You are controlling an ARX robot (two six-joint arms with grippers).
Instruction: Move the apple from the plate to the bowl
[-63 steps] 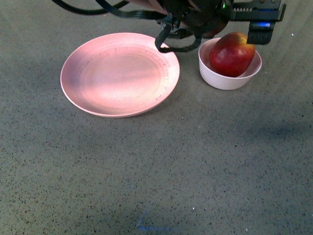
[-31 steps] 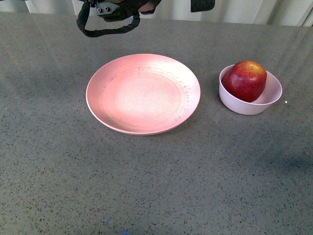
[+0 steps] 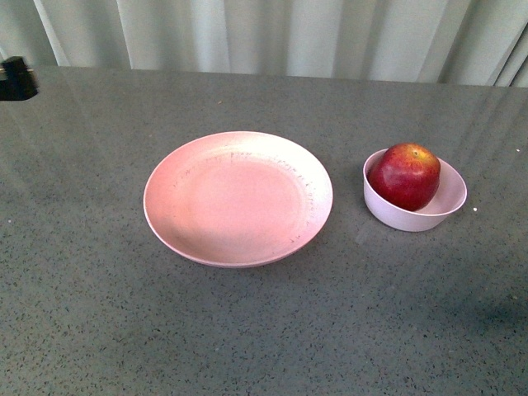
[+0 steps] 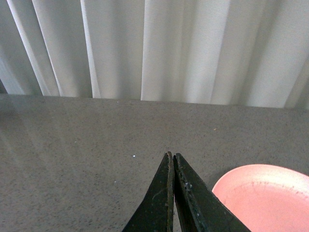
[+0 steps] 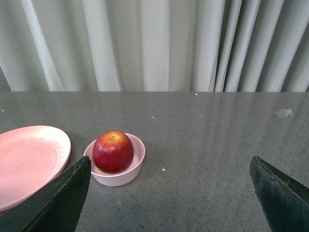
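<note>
Since the apple (image 3: 404, 175) now sits in the bowl (image 3: 417, 216) at right, beside the bare plate (image 3: 238, 198), the left gripper (image 4: 172, 157) is pressed together and the right gripper (image 5: 169, 193) spread wide.

One apple (image 3: 403, 175), one bowl (image 3: 429, 216), one plate (image 3: 238, 198), two grippers: left gripper (image 4: 171, 157) and right gripper (image 5: 169, 193).

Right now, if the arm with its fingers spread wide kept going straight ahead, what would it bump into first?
Probably nothing on the table. The right gripper is open, aimed past the bowl holding the apple, which sits off to one side. Ahead lies bare grey surface, then the curtain. Depth is hard to judge.
</note>
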